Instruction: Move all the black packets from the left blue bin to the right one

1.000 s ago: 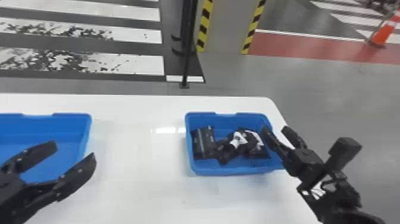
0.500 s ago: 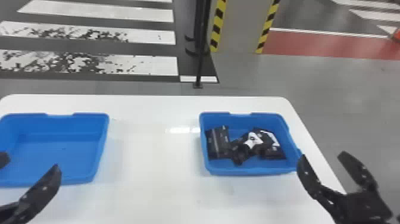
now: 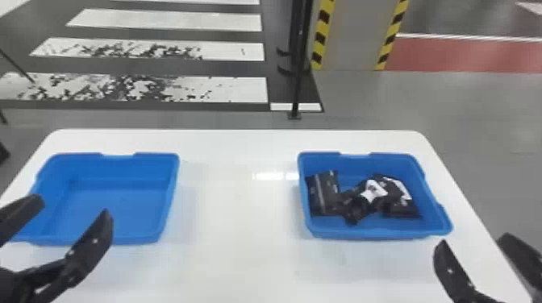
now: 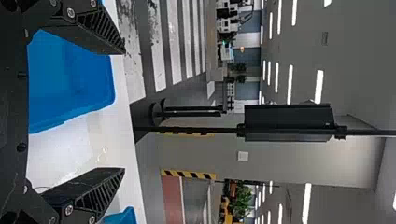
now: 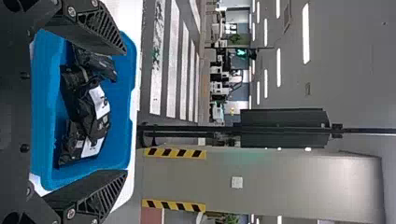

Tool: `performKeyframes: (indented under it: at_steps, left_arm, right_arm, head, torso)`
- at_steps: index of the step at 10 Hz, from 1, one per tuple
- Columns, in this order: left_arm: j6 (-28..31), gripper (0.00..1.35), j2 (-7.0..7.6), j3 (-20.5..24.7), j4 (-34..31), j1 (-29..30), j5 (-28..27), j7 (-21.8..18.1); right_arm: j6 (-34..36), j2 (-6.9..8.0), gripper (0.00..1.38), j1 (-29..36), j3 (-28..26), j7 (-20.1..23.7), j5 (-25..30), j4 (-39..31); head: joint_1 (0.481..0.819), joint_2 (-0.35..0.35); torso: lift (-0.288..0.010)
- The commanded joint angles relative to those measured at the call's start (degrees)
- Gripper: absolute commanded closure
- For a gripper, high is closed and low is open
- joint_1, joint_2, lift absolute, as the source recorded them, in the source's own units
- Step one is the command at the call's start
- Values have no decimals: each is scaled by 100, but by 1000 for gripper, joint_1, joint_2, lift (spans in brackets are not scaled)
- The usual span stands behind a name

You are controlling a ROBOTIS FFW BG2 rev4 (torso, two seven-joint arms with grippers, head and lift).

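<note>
The black packets lie heaped in the right blue bin; with none in the left bin, your transfer looks finished. Your left gripper and right gripper hold nothing, jaws wide apart; next, just park them clear of the worktop.

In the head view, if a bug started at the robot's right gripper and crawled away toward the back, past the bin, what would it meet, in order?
Right gripper → right bin, with black packets inside → table's far edge → pole's foot.
</note>
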Motion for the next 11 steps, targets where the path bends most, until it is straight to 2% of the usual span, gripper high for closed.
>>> performKeyframes:
  at_steps: [1,4,11]
  left_arm:
    - [-21,154,58,-60,0,15,62,8]
    - [-63,154,146,-197,0,99,267,95]
    - [50,154,163,-243,0,99,313,95]
  right_arm:
    - [0,5,127,-108,95,0,-74,108]
    - [0,5,128,-235,232,9,-188,262]
    - [0,5,144,-347,278,62,-325,375]
  head:
    - [695,-59]
    - [695,-65]
    - [695,-66]
  torso:
    - [-139]
    - [-139]
    - [-139]
